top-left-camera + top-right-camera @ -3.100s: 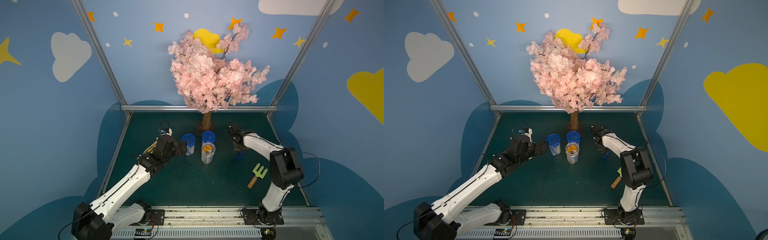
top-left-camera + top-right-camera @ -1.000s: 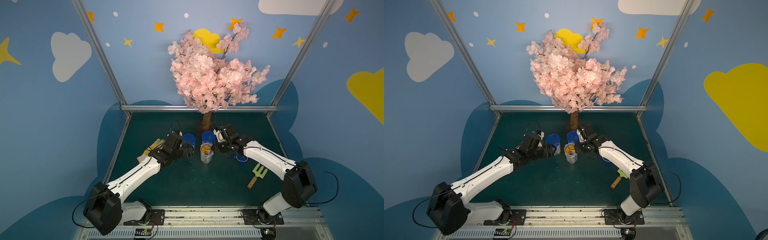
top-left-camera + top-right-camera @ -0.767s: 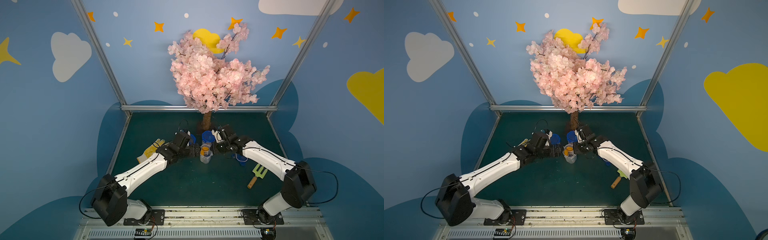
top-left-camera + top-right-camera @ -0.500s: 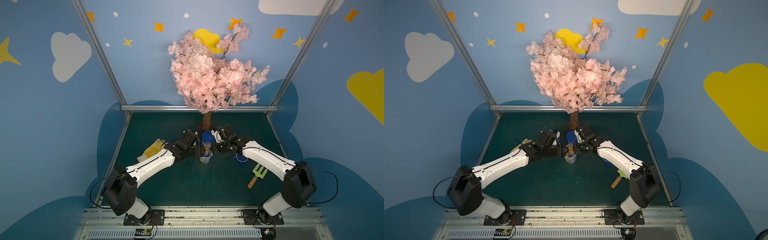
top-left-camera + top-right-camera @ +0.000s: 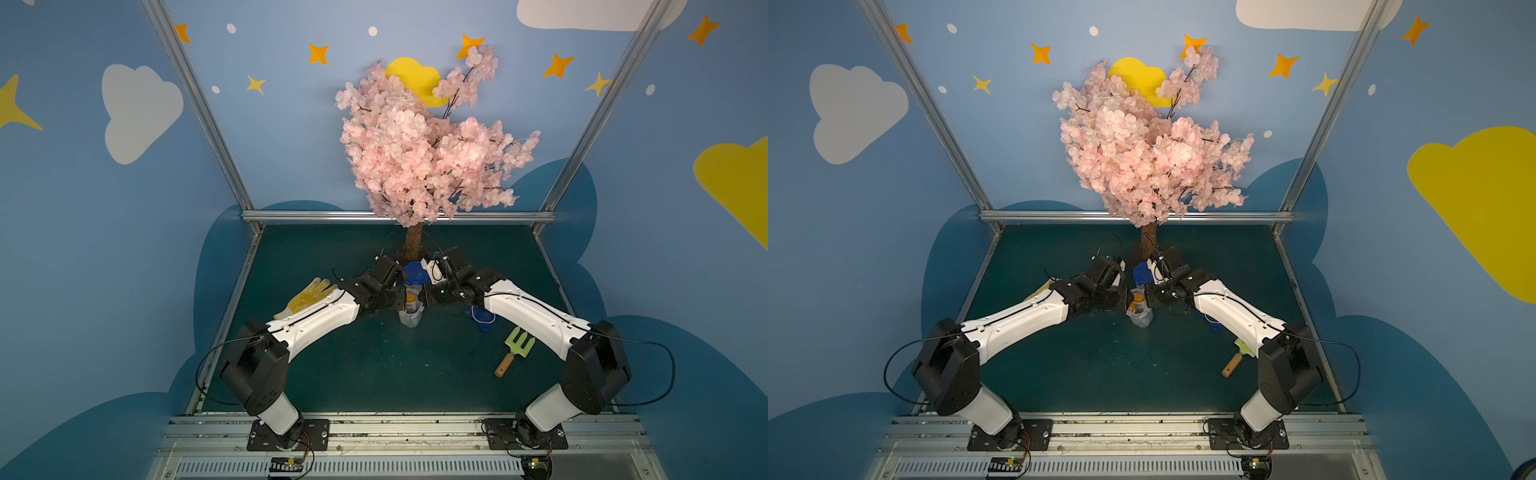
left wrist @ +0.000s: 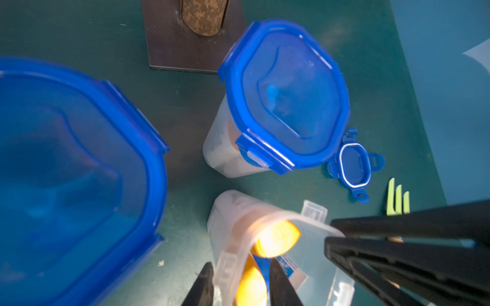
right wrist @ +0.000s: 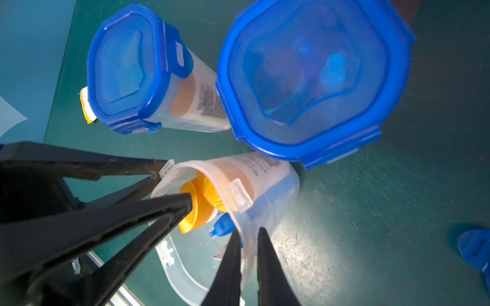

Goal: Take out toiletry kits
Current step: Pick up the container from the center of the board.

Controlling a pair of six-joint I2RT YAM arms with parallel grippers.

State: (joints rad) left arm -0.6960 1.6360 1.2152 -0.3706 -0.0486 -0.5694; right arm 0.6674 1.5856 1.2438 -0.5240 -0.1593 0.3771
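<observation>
Clear open jar (image 7: 278, 190) holds its orange-capped bottles (image 7: 209, 190), none out yet; right claw (image 7: 248, 233) pinches its wall, left claw (image 6: 240, 265) half-closed astride rim and bottle, grip uncertain; two lidded jars (image 7: 127, 66) wait.

**Out of my sight**

The frame edge cuts my left gripper (image 6: 241, 265), so I cannot tell whether it pinches the open jar (image 6: 238, 212). Frosted plastic hides the bottles (image 7: 197, 212) below their caps. In a top view, my right forearm covers the rake (image 5: 1232, 365) tines at four o'clock of the jar.
</observation>
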